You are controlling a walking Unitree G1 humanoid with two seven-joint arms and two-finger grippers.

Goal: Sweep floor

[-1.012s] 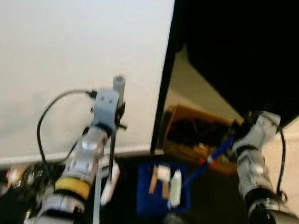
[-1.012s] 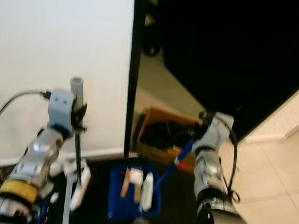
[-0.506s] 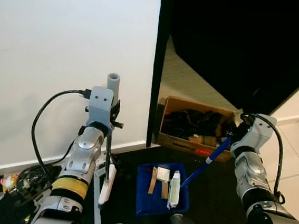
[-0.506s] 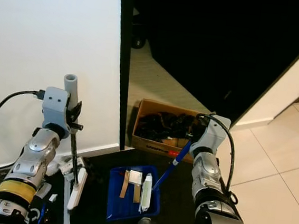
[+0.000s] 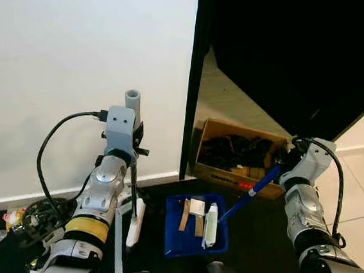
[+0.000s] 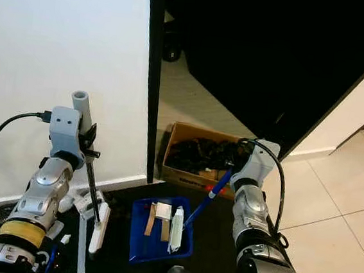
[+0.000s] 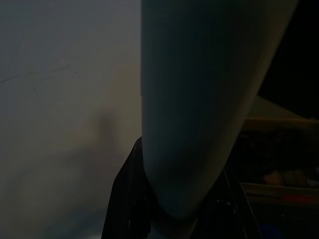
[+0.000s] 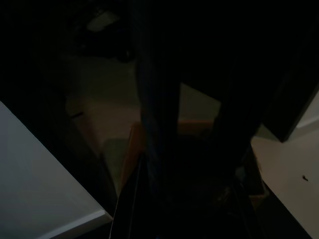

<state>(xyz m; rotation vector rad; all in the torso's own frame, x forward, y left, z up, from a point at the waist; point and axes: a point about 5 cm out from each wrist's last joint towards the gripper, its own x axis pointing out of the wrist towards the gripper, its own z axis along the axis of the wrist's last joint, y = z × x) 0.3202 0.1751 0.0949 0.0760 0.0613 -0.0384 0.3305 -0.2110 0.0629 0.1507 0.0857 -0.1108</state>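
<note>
White wall filled the upper left. At centre left, the left gripper (image 5: 131, 126) clamped its jaws on the grey broom handle (image 5: 132, 101); at lower right, the right gripper (image 5: 282, 164) gripped the blue dustpan (image 5: 196, 228) handle, pan flat to catch debris.

Sharp, evenly bright head views with a black doorway; dim, murky wrist views.
</note>
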